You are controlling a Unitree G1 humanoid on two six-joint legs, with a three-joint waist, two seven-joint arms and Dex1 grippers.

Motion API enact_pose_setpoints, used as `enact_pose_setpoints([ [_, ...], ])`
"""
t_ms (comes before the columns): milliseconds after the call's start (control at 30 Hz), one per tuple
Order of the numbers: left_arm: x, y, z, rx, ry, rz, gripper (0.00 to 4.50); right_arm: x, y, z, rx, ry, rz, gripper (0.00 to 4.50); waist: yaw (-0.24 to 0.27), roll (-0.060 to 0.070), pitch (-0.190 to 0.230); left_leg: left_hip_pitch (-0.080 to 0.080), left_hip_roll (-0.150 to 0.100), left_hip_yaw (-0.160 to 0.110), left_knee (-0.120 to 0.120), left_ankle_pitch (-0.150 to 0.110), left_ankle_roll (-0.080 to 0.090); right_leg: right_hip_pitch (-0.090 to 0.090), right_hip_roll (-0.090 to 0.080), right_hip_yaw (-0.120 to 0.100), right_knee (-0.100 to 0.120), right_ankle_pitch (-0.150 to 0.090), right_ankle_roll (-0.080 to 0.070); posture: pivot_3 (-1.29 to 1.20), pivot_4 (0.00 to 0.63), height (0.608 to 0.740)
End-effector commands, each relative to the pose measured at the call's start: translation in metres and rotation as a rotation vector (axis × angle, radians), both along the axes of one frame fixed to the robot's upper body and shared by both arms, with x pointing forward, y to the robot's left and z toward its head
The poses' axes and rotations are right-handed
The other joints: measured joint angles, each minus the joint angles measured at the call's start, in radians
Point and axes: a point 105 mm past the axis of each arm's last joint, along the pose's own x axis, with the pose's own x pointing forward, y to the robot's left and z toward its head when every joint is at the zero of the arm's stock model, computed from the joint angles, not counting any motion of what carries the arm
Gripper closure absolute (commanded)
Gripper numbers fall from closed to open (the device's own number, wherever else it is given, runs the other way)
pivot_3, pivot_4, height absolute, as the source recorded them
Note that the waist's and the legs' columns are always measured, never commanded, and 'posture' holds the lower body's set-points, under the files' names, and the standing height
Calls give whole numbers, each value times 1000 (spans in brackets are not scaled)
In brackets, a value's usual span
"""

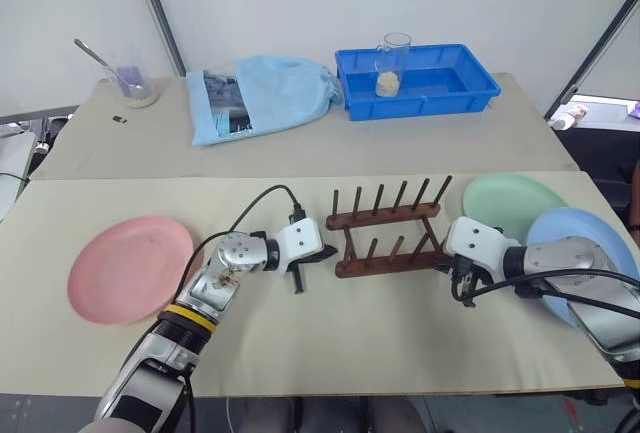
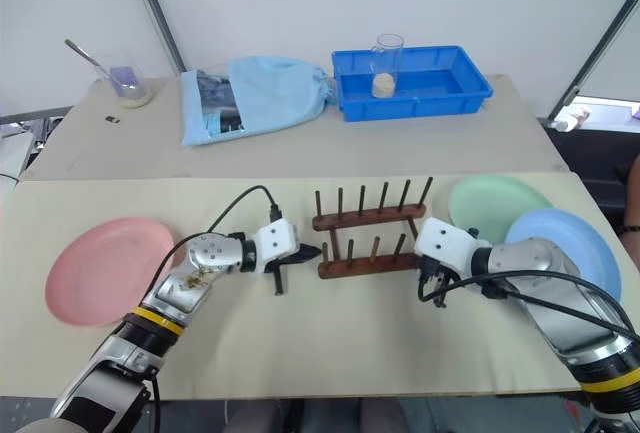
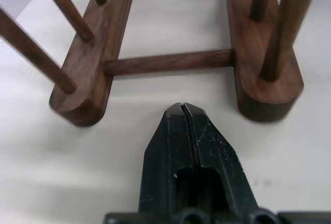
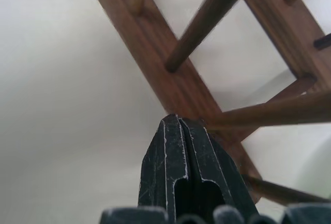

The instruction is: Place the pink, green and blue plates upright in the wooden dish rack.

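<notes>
1. the wooden dish rack [image 1: 385, 231] stands empty in the middle of the counter [image 1: 330, 343], its long axis running left to right across your view, slightly skewed, with two rows of upright pegs.
2. your left gripper [image 3: 184, 111] sits just off the rack's left end, its fingers closed together on nothing and aimed at the gap between the two base bars, just short of the crossbar. i cannot tell any contact there.
3. your right gripper [image 4: 176, 120] is at the rack's right end, its fingers also pressed shut and empty, their tips over the near base bar; touching or just above it, i cannot say.
4. the pink plate [image 1: 130, 268] lies flat on the counter well to the left, behind your left gripper and apart from it.
5. the green plate [image 1: 510, 203] lies flat just right of the rack, and the blue plate [image 1: 580, 243] overlaps its near right edge, partly under your right forearm.
6. no plate is in the rack yet, so the task looks to be at its start; with both grippers bracketing the rack ends, the step in hand seems to be squaring or shifting the rack.
7. for the first pick, your right arm is nearer the green and blue plates, your left nearer the pink; each must open its fingers and turn away from the rack, toward a plate's rim.
</notes>
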Motion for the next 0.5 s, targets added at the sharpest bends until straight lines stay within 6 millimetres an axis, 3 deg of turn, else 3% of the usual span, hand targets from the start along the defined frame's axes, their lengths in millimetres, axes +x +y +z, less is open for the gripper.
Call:
enact_pose_setpoints([
  [33, -16, 9, 13, -52, 80, -92, 4500, -7, 2, 10, 3, -5, 33, 4460, -3, 0, 0, 0, 0, 0, 0, 0, 0, 0, 0, 0, 0, 0, 0, 0, 150, 740],
  [267, -42, -6, 26, -106, 220, -229, 4500, -5, -8, 12, -23, 4, 17, 4460, 3, 0, 0, -1, -1, 0, 2, 0, 0, 0, -1, -1, 0, 0, 0, 0, 150, 740],
  [500, -67, -24, 6, -83, 258, -264, 4500, -5, -8, 9, -31, 8, 12, 4460, -3, 0, 0, -1, 0, 0, 2, 0, 0, 0, 0, 0, 0, 0, 0, 0, 150, 740],
])
